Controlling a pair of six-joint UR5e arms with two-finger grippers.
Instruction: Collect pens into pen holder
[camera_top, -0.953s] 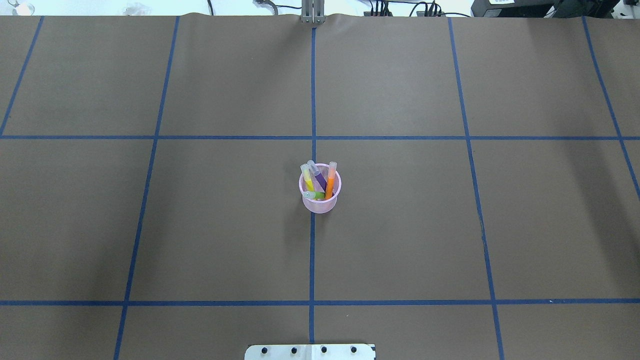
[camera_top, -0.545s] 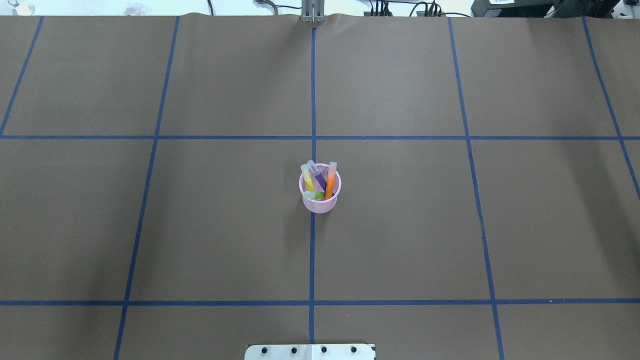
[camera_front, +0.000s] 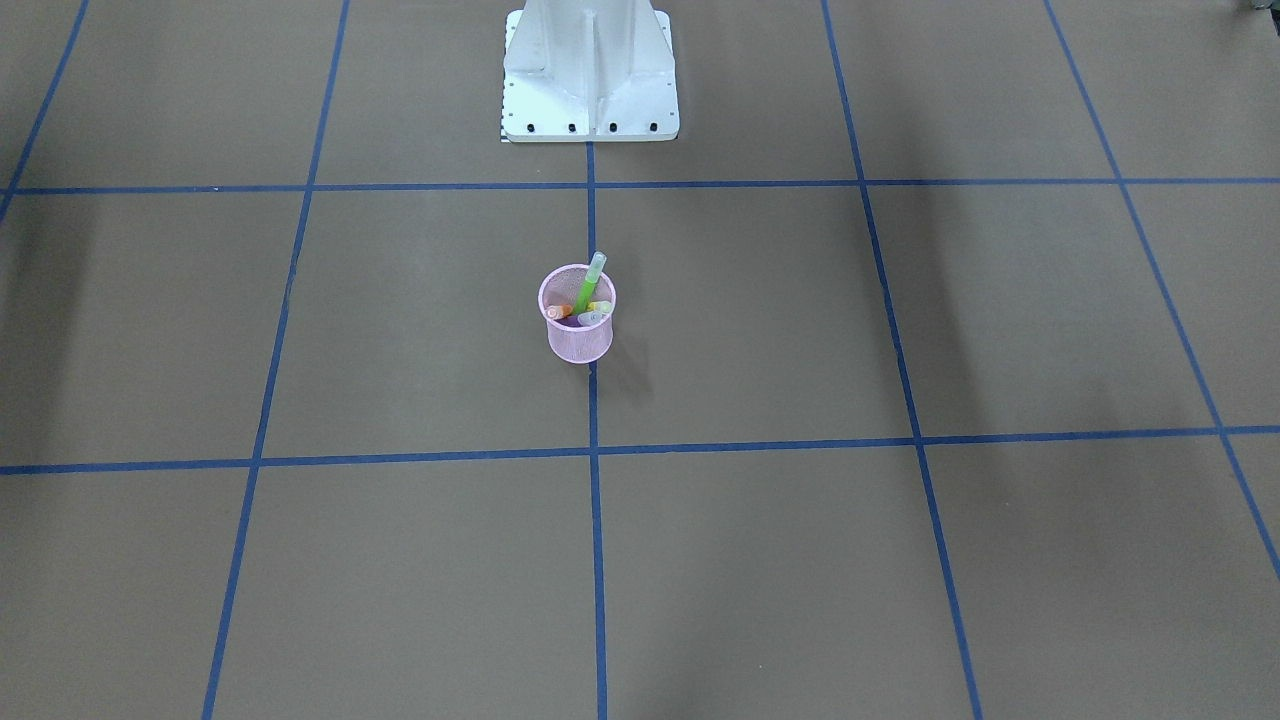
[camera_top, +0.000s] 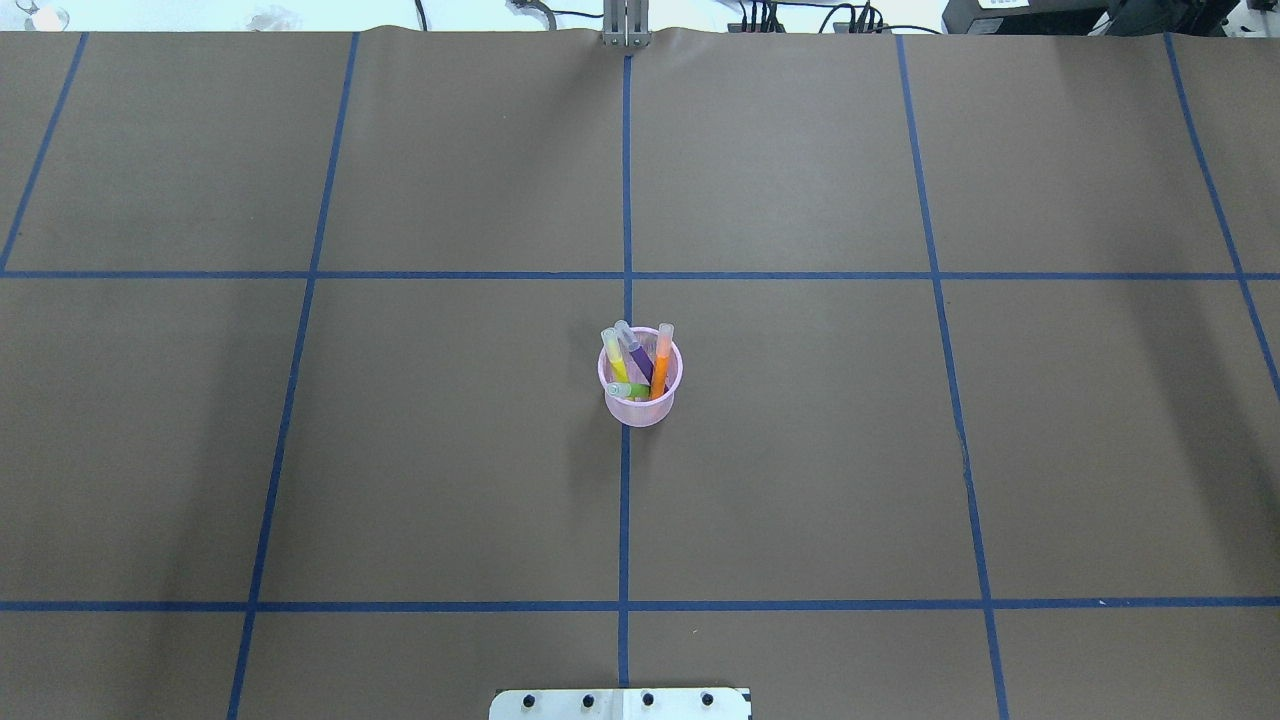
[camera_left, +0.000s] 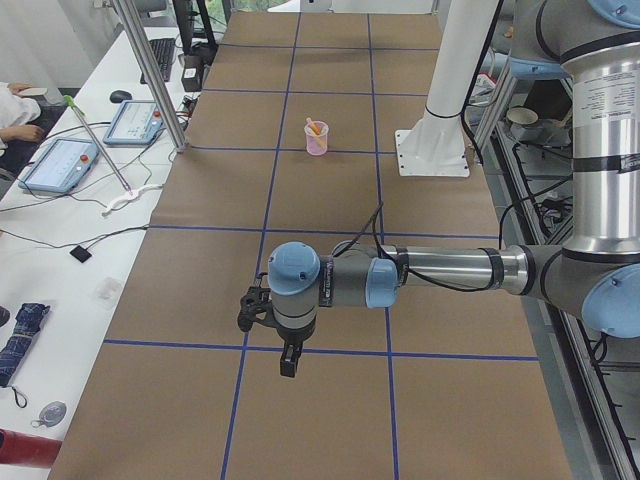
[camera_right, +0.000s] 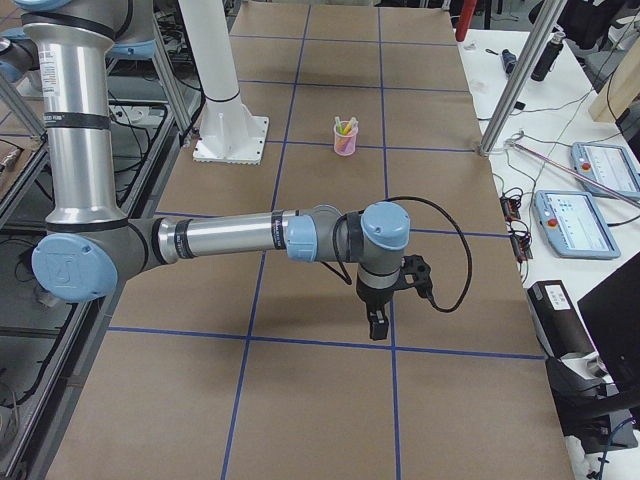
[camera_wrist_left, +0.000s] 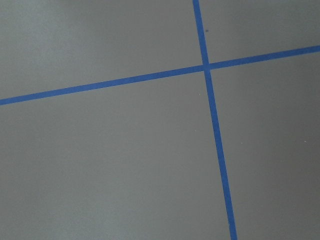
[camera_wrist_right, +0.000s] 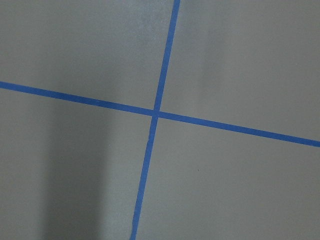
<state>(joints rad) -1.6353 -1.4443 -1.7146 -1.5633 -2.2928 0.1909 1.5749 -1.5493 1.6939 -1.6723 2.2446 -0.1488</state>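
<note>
Nearest the robot, its base plate (camera_top: 620, 703) lies well short of the pen holder (camera_top: 638, 412), which stands upright on the table's (camera_top: 800, 450) centre tape line (camera_top: 625, 520). Inside the holder lean the green pen (camera_top: 636, 391), yellow pen (camera_top: 617, 360), purple pen (camera_top: 640, 362) and orange pen (camera_top: 660, 368). Well out to either side of the holder hang the left gripper (camera_left: 287, 362) and right gripper (camera_right: 377, 325), pointing down; how far either is parted cannot be told

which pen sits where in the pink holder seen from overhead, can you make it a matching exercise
Overhead view, inside the pen holder.
1 orange pen
2 yellow pen
3 green pen
4 purple pen

a along the near rim, cap pointing left
b between yellow and orange, leaning on the far rim
c rightmost
d leftmost on the far rim

Pairs: 1-c, 2-d, 3-a, 4-b
</note>
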